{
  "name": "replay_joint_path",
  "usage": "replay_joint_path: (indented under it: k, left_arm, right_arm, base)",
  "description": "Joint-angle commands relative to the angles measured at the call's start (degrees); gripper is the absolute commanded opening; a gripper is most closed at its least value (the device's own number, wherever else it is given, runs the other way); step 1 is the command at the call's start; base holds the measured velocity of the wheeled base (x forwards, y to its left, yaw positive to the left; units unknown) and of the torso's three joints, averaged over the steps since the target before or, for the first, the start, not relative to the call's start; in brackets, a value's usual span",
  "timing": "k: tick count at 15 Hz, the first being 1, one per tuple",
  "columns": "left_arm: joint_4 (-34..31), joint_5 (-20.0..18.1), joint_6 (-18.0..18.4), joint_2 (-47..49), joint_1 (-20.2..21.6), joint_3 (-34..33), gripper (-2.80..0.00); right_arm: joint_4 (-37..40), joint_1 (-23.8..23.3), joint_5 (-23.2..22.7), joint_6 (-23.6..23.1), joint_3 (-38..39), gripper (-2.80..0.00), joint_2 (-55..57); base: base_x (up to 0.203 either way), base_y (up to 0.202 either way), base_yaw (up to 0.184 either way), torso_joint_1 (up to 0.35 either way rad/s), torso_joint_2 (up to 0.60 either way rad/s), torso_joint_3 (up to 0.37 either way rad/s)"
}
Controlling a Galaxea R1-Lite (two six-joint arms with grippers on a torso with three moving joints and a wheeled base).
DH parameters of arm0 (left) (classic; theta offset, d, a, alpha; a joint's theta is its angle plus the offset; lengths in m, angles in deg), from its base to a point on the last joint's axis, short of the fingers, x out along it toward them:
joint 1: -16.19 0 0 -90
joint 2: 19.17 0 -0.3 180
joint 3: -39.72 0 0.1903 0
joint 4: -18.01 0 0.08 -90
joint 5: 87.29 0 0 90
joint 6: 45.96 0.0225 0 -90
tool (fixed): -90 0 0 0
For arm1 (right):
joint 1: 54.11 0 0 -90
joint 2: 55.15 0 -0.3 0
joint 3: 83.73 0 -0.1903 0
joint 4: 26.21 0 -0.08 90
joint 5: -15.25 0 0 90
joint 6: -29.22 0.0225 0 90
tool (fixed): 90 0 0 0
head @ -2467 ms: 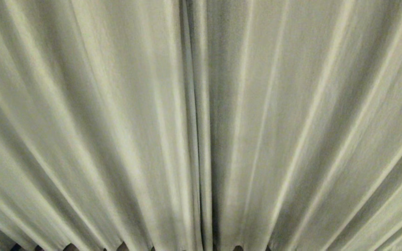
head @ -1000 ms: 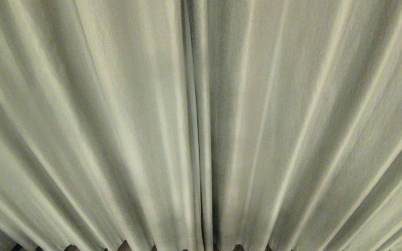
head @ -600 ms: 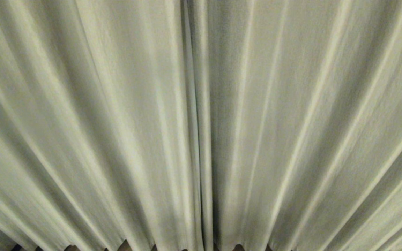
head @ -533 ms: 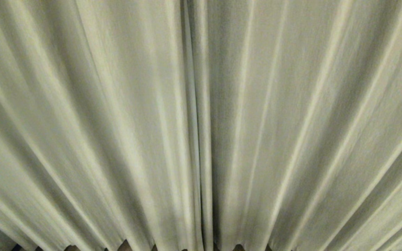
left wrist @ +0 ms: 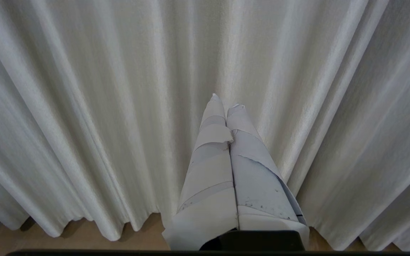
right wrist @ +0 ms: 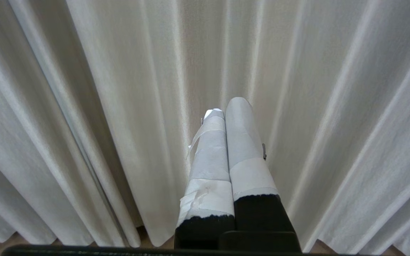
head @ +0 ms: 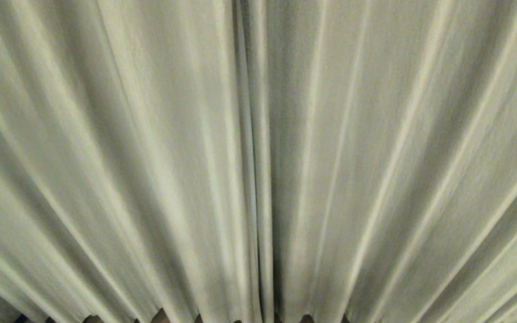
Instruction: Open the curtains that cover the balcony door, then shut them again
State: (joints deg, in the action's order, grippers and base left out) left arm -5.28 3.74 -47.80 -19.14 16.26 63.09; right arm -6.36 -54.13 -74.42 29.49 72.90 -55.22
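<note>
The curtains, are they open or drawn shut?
Drawn shut: the curtains meet at the middle seam with no gap, and no glass shows.

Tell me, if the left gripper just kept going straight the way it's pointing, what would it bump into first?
Most likely the curtains. The left gripper, fingers shut and empty, points straight at the pleated fabric, with nothing else showing between them. How much gap remains is hard to judge.

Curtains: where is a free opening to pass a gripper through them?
The curtains hang fully drawn. The only way through is the seam where the two panels meet, and it is closed. A thin strip of floor shows under the hem. Left gripper and right gripper are shut, pointing at pleats.
</note>
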Motion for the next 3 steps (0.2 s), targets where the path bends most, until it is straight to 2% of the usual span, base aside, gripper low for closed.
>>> replay_joint_path:
  k: [1, 3]
  left_arm:
    - [0.0, 0.0, 0.0, 0.0, 0.0, 0.0, -2.80]
    - [0.0, 0.0, 0.0, 0.0, 0.0, 0.0, -2.80]
  right_arm:
    - [-0.1, 0.0, 0.0, 0.6, 0.0, -2.80, 0.1]
    - [-0.1, 0.0, 0.1, 1.3, 0.0, -2.80, 0.1]
  base:
    - [0.000, 0.000, 0.000, 0.000, 0.00, 0.000]
    - [0.000, 0.000, 0.000, 0.000, 0.00, 0.000]
